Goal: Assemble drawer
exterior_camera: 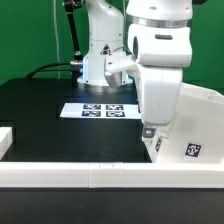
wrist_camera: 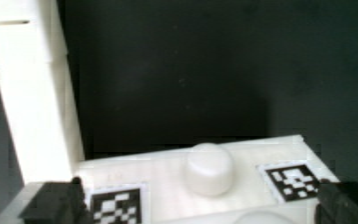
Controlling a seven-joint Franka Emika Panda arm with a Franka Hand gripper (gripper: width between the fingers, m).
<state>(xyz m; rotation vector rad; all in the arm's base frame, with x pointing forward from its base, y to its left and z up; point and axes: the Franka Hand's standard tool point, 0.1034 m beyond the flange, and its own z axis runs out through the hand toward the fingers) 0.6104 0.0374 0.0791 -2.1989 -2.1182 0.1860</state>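
Observation:
The drawer's white housing (exterior_camera: 196, 120) stands at the exterior view's right, with a black-and-white tag (exterior_camera: 193, 152) on its near face. My gripper (exterior_camera: 150, 131) hangs low against the housing's left side. In the wrist view a white drawer part (wrist_camera: 167, 165) with a rounded knob (wrist_camera: 208, 168) and two square tags (wrist_camera: 117, 205) lies right under my gripper (wrist_camera: 202, 207). The dark fingertips (wrist_camera: 51, 205) stand wide apart on either side of this part. The jaws are open, and I cannot tell whether they touch it. No separate tray shows in the exterior view.
The marker board (exterior_camera: 100, 108) lies on the black table behind the gripper, in front of the robot base (exterior_camera: 100, 60). Low white border rails run along the front (exterior_camera: 80, 172) and the exterior view's left (exterior_camera: 5, 140). A rail also shows in the wrist view (wrist_camera: 25, 90).

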